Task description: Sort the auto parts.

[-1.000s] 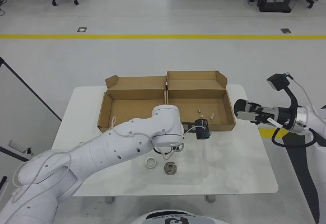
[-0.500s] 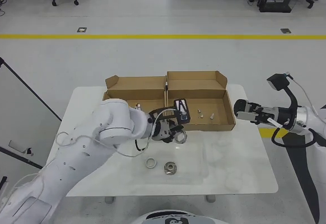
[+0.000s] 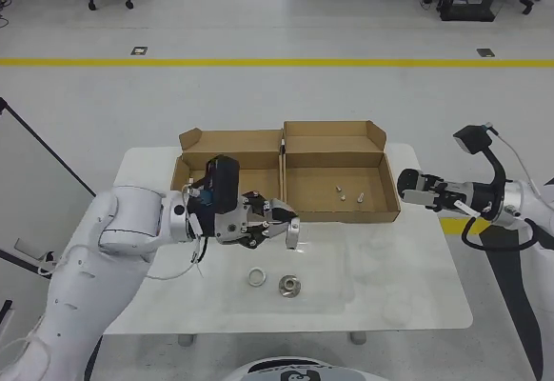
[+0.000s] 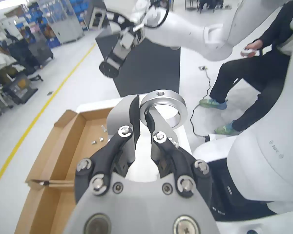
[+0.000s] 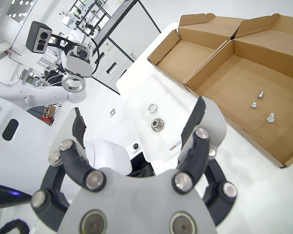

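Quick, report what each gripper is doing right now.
Left gripper: closed on a metal ring, one finger through its hole.
Right gripper: open, holding nothing.

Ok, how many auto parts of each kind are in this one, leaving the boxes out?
Bolts: 3
Rings: 2, the held ring in the left hand and the loose ring
Hub: 1
Total: 6
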